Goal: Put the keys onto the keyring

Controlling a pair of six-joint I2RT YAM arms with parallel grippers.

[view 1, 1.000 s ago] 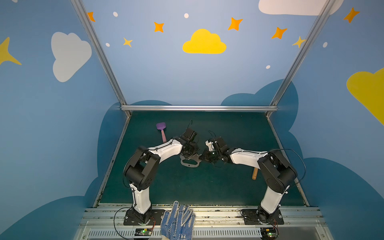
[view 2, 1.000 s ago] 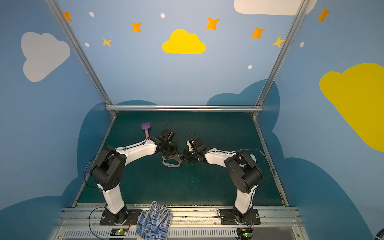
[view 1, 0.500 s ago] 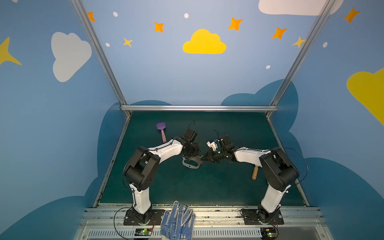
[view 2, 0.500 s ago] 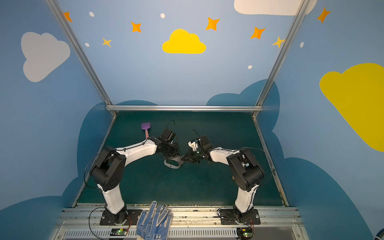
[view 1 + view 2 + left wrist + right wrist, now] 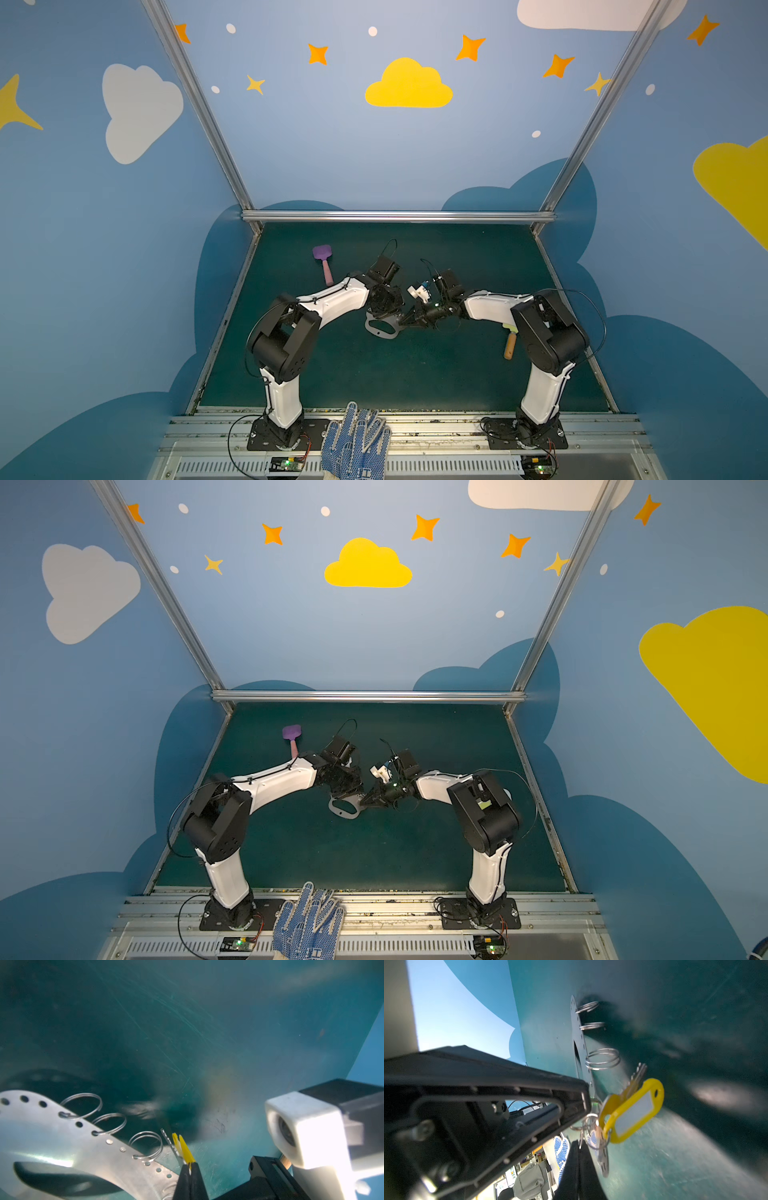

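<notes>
The right gripper clamps the keyring at one end. The left gripper clamps the keys, hanging just beside it.

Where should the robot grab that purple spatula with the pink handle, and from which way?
Probably best by the pink handle, from straight above, jaws across its width. The purple spatula lies flat on the green table, so nothing fits under it, and its blade looks too wide, while the handle is slim and straight.

Keyring: grey slotted plate, three wire rings along holed edge.
Keys: silver, yellow-tagged, dangling just beside that edge.
</notes>
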